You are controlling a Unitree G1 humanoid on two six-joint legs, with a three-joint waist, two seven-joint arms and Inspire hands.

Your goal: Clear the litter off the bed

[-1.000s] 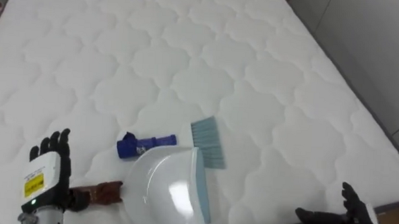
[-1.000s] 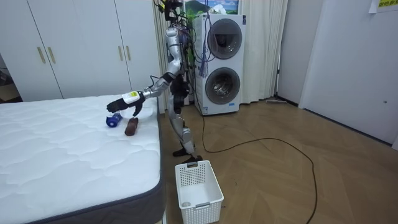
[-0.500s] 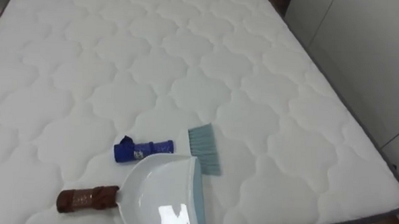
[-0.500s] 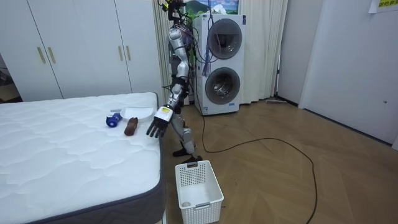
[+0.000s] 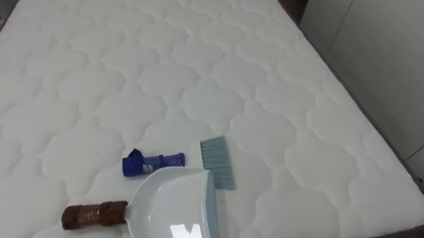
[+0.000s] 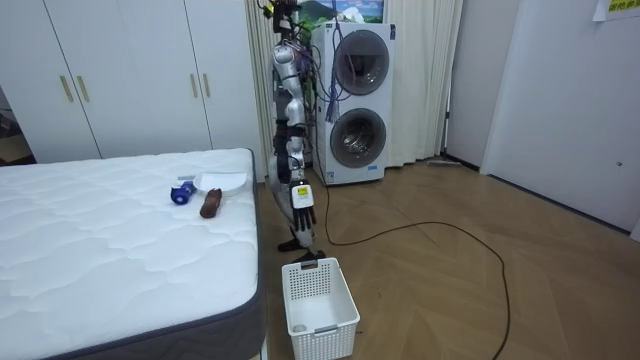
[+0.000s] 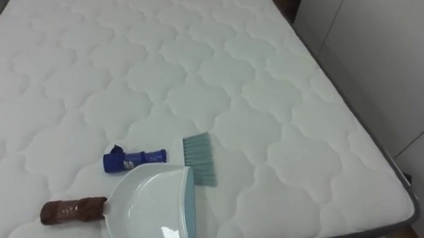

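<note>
Bed [image 5: 200, 54]: white quilted mattress, bare apart from two cleaning tools near the edge closest to the robot. Dark base shows along the right side in the eye views.

Dustpan [image 5: 171, 207]: pale, lying flat, open mouth towards the robot's right. Its brown handle [image 5: 93, 215] points to the robot's left.

Brush [image 5: 176, 160]: lies just beyond the dustpan, blue handle to the left, pale blue-grey bristles [image 5: 218, 161] to the right. The bristles sit at the far corner of the dustpan's mouth; cannot tell whether they touch it.

Both tools rest on the mattress; nothing holds them.

Left hand [image 6: 302, 199]: seen in the room view, hanging low beside the robot's leg, well clear of the bed. Fingers point down, loose and spread, holding nothing.

Robot stands upright on the wooden floor at the bed's corner, on the room view's right of the mattress.

White laundry basket [image 6: 319, 308]: on the floor by the bed's near corner, in front of the robot.

Behind the robot: two stacked washing machines [image 6: 352, 100] with round doors. White wardrobe [image 6: 120, 75] along the wall behind the bed.
</note>
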